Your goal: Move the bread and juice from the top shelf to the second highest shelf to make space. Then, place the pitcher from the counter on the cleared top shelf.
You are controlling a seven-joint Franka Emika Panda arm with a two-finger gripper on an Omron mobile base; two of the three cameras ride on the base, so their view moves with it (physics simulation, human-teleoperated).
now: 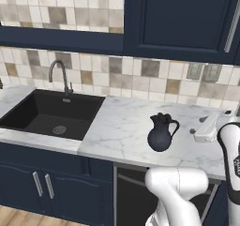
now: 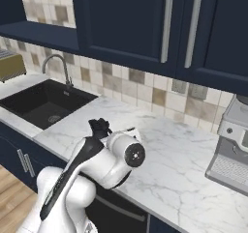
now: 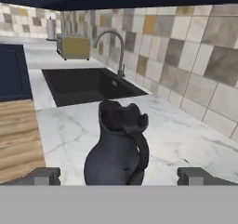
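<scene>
The pitcher (image 1: 161,132) stands upright on the counter (image 1: 122,126), in the part between the black sink (image 1: 49,113) and the right end, nearer to the front edge than to the tiled wall, with its handle turned to the right in the left base view. In the hand view the pitcher (image 3: 118,146) is straight ahead and close, centred between the two finger tips, with its handle on the right side. The gripper (image 3: 119,175) is spread wide and holds nothing; the fingers (image 3: 44,175) are still short of the pitcher. In the right base view the arm covers most of the pitcher (image 2: 100,126), only its dark top is seen. The fridge, the shelves, the bread and the juice are not in these pictures, so I cannot check the first part of the task. I judge that the work is now at the last part: the pitcher must be grasped, lifted and carried to the top shelf.
</scene>
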